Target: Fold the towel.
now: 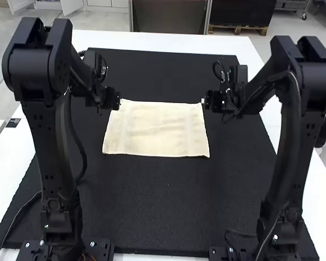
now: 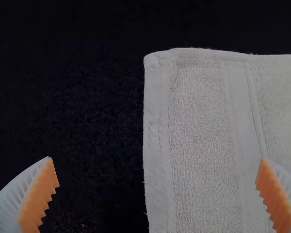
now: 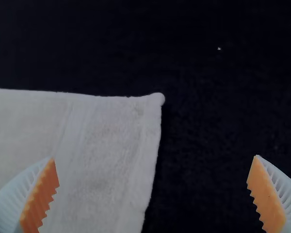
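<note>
Left hand (image 2: pixel 156 158) and right hand (image 3: pixel 154 157) are spread — lower each astride the towel's (image 1: pixel 156 129) nearest far corner, pinch, then lift evenly.

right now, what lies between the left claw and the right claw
The towel lies between the left claw and the right claw, flat on the black mat; the high view shows this.

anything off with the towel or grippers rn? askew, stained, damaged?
Nothing serious. The towel lies flat but not quite square: its near edge looks wider than the far one. Faint darker smudges show near its corner in the right wrist view, maybe just shading. Left gripper and right gripper are open, pads look intact.
</note>
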